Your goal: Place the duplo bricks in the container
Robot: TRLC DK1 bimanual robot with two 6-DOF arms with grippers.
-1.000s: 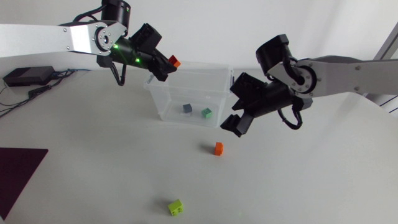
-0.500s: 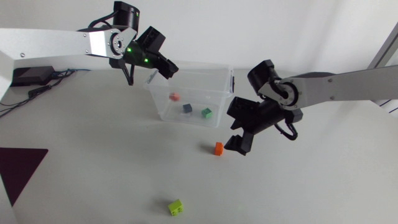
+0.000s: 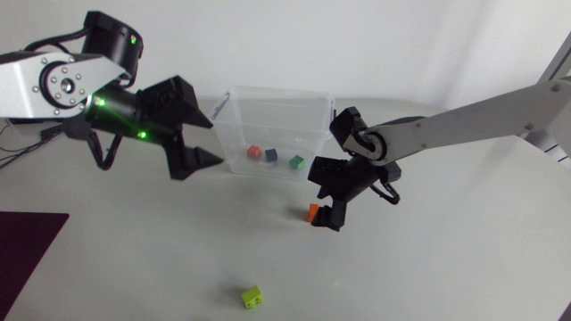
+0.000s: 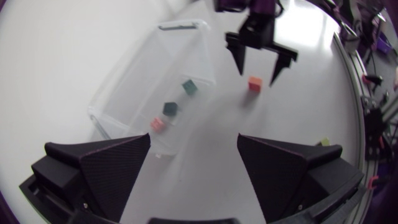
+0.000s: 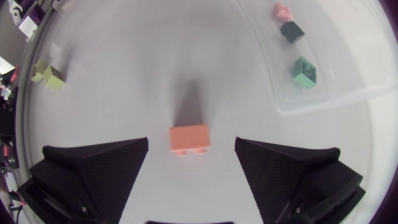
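The clear container [image 3: 234, 96] stands at the table's back middle and holds a red brick [image 3: 253, 152], a dark blue brick [image 3: 269, 154] and a green brick [image 3: 295, 161]. My left gripper [image 3: 214, 141] hangs open and empty just left of it, looking down at the container [image 4: 186, 43] and the red brick [image 4: 158, 124]. In front of the container an orange brick [image 3: 313, 212] lies on the table. My right gripper [image 3: 323, 205] is open and low over it. The orange brick [image 5: 189, 138] sits between the spread fingers, untouched. A lime brick [image 3: 252, 296] lies near the front edge.
A dark maroon mat [image 3: 27, 241] lies at the table's left front. The lime brick [image 5: 48, 73] is well off to the side of my right gripper. The container's near wall [image 5: 323, 99] is some way behind the right gripper's fingers.
My left gripper opened and let the red brick fall into the container, then drew back to the left. My right gripper came down towards the orange brick, still open.
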